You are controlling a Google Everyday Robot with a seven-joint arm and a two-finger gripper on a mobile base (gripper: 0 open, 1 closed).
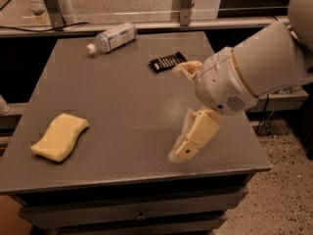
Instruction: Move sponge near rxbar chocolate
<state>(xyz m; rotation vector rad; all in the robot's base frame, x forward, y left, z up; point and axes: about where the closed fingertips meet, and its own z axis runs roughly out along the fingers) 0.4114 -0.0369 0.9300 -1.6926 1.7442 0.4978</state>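
Observation:
The sponge (59,137), a pale yellow foam block with wavy sides, lies on the front left part of the grey table (122,102). The rxbar chocolate (167,61), a flat black bar with white lettering, lies at the back right of the table. My gripper (176,112) hangs over the right side of the table, in front of the bar and far to the right of the sponge. Its cream fingers (194,136) are spread apart and hold nothing. One finger reaches toward the bar, the other points down at the table's front.
A clear plastic bottle (112,37) with a white cap lies on its side at the back of the table. Metal posts and a rail (146,26) run behind the table. The table's front edge and right edge are close to my arm.

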